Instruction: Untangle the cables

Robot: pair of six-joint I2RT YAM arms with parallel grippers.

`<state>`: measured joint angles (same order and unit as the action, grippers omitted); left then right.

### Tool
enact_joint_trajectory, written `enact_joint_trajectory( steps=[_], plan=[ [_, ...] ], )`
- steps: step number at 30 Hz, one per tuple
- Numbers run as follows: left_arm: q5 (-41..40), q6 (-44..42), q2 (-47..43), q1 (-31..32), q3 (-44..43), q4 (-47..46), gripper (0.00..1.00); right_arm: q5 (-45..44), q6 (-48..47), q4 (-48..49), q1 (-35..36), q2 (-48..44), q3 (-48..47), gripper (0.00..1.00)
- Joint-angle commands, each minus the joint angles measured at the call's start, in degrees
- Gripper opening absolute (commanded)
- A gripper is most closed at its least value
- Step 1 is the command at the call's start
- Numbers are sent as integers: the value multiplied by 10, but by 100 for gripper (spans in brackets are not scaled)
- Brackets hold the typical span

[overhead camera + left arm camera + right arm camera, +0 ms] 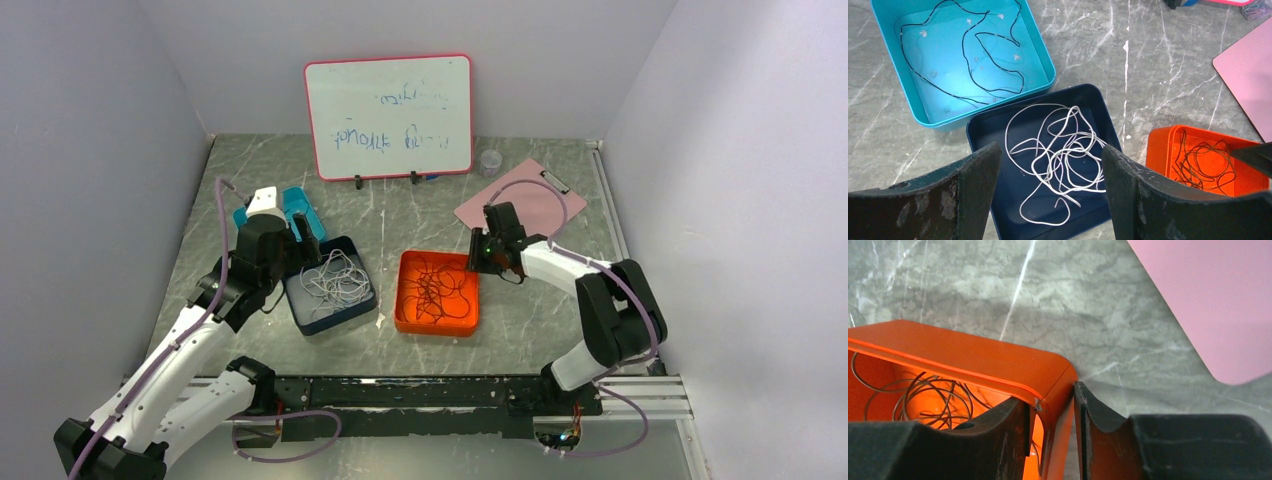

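Dark thin cables [435, 290] lie tangled in an orange tray [437, 329] at the table's middle. White cables [335, 280] loop loosely in a navy tray [300, 312]. One black cable [973, 55] lies in a teal tray [1040, 45]. My left gripper [1050, 152] hangs open above the white cables [1063, 155], touching nothing. My right gripper [1052, 399] straddles the orange tray's [973, 357] far right corner wall, one finger inside and one outside, pinching it. The dark cables [933, 397] lie beside the inner finger.
A whiteboard [390, 118] stands at the back. A pink clipboard [520, 205] lies behind the right gripper [480, 262], with a small clear cup [490, 162] beyond it. The teal tray [300, 205] sits partly under the left gripper [300, 238].
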<state>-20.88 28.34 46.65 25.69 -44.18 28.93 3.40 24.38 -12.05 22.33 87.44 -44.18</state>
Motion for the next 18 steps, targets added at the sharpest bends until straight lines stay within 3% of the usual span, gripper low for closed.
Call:
enact_joint_trajectory(
  steps=[1, 6, 10, 13, 18],
  plan=[
    [-14, -6, -7, -3, -8, -15, 78, 21, 4, 49, -25, 37, -32, 36],
    [-13, -7, -7, -3, -12, -12, 78, 86, 36, 112, -82, 75, -57, 36],
    [-12, -9, -8, -3, -11, -13, 78, 126, 22, 131, -85, 87, -92, 49],
    [-9, -10, -7, -3, -13, -12, 79, 141, -6, 122, -86, 64, -104, 57],
    [-17, -24, -24, -3, -11, -15, 81, 85, -55, 87, -86, -42, -81, 64]
  ],
)
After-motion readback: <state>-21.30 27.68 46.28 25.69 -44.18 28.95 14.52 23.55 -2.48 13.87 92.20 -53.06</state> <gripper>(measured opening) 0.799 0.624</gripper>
